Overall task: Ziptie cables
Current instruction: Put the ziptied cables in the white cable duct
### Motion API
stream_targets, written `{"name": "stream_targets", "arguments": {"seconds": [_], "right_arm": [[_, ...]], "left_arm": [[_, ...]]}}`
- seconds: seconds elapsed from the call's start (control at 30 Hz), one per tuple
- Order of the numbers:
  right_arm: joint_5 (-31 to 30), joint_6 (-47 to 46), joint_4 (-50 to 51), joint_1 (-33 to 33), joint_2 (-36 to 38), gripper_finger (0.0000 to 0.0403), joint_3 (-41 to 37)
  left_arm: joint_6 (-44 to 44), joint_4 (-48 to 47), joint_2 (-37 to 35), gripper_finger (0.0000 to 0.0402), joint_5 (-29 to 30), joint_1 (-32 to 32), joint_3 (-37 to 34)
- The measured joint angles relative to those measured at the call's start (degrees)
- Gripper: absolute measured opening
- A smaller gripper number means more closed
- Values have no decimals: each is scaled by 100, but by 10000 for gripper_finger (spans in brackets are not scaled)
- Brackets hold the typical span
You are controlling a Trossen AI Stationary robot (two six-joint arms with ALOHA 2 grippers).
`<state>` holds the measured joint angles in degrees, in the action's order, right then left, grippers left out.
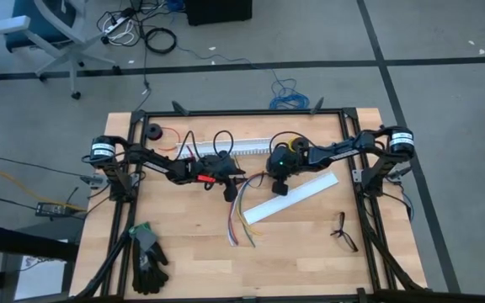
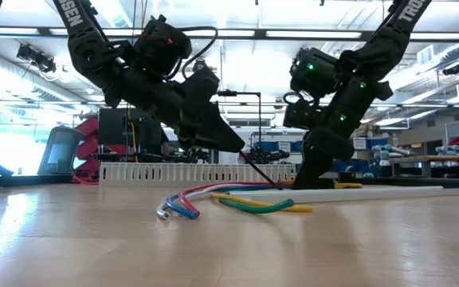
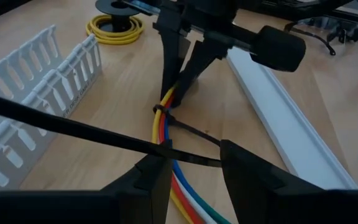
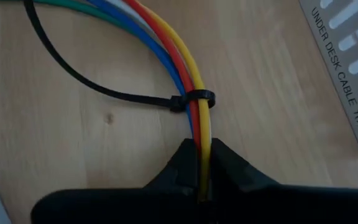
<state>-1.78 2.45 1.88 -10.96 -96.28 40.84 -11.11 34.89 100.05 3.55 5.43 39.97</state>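
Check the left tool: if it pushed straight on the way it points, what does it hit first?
Probably the cables right ahead between its tips, then the ziptie loop cinched around them. Just past that stands the right tool, shut on the same bundle. Depth is hard to judge.

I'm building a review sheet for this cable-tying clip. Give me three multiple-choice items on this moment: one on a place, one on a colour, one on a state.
1. Where does the black glove lie?
A. near the table's front left corner
B. beside the yellow wire spool
C. on the white channel

2. What colour is the ziptie?
A. white
B. black
C. red

3. What is the right tool doing?
A. hanging open above the table
B. shut on the cables
C. shut on the glove

Answers: 1 A, the high view shows it there; 2 B, a black loop circles the wires; 3 B, the right wrist view shows its fingers clamped on the wires.
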Motion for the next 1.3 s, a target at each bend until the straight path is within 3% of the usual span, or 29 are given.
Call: {"name": "stream_targets", "arguments": {"seconds": [0.4, 0.73, 1.3], "right_arm": [[-474, -139, 916, 271, 1380, 8, -37], [-439, -62, 320, 421, 1996, 8, -22], [-302, 197, -104, 618, 1948, 7, 160]], "left_arm": [[41, 423, 0, 145, 2, 2, -2], [368, 1070, 0, 145, 2, 2, 9], [788, -648, 0, 145, 231, 22, 875]]}}
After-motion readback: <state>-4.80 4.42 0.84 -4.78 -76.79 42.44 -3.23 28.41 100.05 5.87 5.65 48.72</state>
